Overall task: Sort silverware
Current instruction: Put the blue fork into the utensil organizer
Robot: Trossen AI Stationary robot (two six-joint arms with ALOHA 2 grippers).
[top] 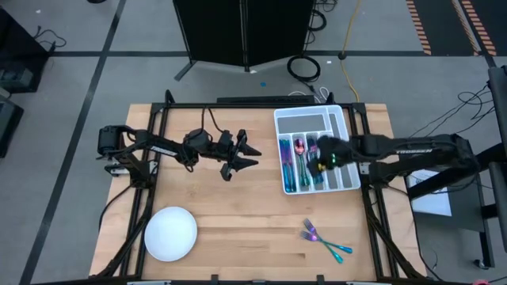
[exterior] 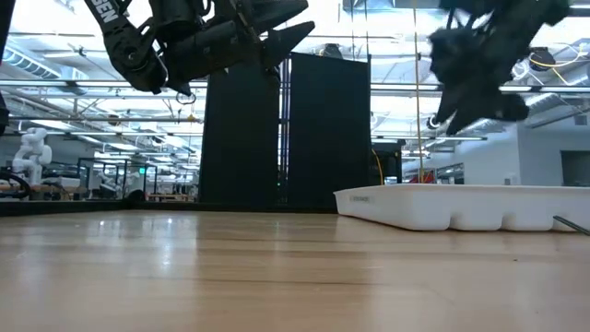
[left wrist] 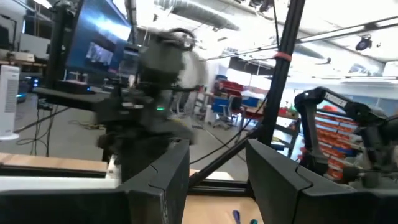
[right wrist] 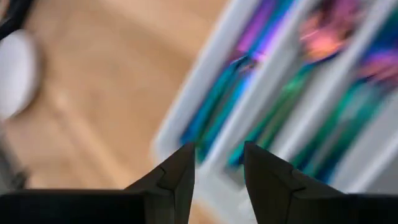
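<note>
Rainbow silverware [right wrist: 273, 118] sat in the white tray [top: 342, 119] right under my right gripper [right wrist: 217, 171], fingers parted, holding nothing.

- The right gripper [top: 319, 155] hangs over the white divided tray [top: 342, 119], which holds silverware [top: 295, 162].
- Two forks [top: 325, 239] lie near right.
- The round white plate [top: 170, 233] lies near left.
</note>
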